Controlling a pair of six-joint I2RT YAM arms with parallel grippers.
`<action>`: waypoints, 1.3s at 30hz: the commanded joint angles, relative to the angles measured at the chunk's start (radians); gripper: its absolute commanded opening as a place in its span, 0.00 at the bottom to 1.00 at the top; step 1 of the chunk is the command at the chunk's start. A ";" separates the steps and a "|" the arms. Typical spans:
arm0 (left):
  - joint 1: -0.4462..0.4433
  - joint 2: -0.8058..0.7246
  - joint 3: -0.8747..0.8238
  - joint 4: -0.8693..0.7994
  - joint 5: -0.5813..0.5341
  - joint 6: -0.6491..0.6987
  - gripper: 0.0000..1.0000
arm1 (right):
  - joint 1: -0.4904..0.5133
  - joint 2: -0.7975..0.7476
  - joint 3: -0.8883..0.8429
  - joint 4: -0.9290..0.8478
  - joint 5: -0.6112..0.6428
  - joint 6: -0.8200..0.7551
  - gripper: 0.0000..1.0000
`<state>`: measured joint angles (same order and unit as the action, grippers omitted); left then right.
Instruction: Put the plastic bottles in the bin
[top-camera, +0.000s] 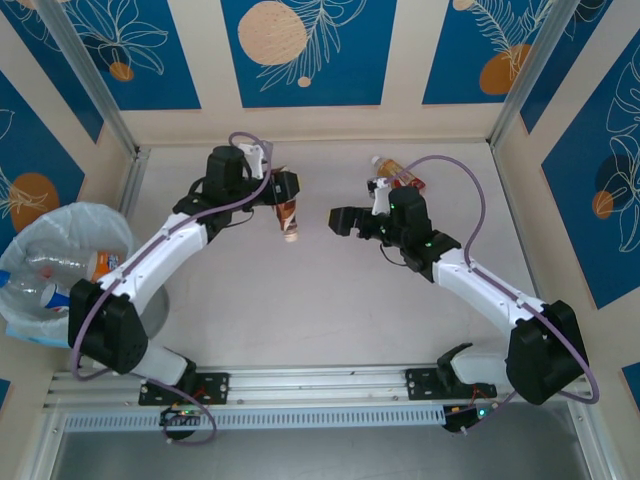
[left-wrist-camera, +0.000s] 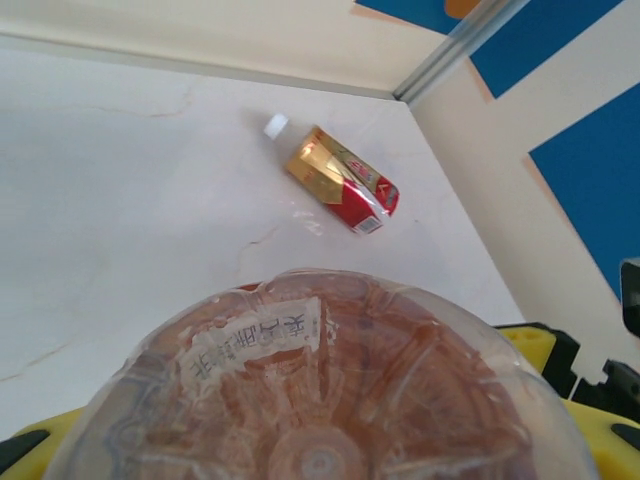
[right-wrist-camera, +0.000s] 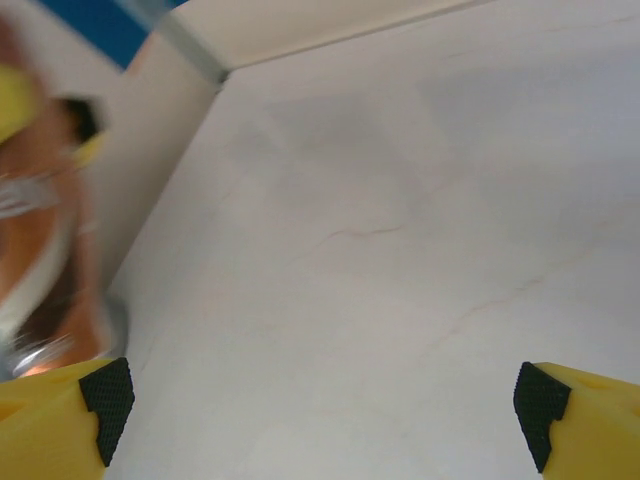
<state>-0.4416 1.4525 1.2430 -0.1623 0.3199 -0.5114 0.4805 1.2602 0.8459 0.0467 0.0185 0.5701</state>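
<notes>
Plastic bottles (top-camera: 55, 262): I see several already in the bin (top-camera: 105, 218); two remain outside.
Left pincer (top-camera: 284, 198): clamped on an amber bottle (top-camera: 289, 225), well apart from the bin.
Right pincer (right-wrist-camera: 323, 405): jaws wide apart, empty.
Left to do: red-labelled bottle (top-camera: 398, 177) lies at the back of the surface (top-camera: 330, 300).

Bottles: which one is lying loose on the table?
The red-labelled bottle with the white cap, lying on the table at its far side. The brown bottle is in the left gripper; the others sit in the bin.
</notes>
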 joint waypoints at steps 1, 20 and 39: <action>-0.002 -0.078 0.032 -0.117 -0.106 0.074 0.45 | -0.025 -0.005 -0.029 -0.030 0.189 0.146 1.00; 0.000 -0.437 0.130 -0.491 -0.417 0.186 0.42 | -0.039 0.191 0.092 -0.092 0.211 0.265 1.00; 0.003 -0.589 0.257 -0.666 -1.083 0.381 0.41 | -0.040 0.234 0.114 -0.113 0.195 0.258 1.00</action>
<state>-0.4408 0.8955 1.4616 -0.8162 -0.5983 -0.1867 0.4408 1.4799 0.9318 -0.0502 0.2276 0.8230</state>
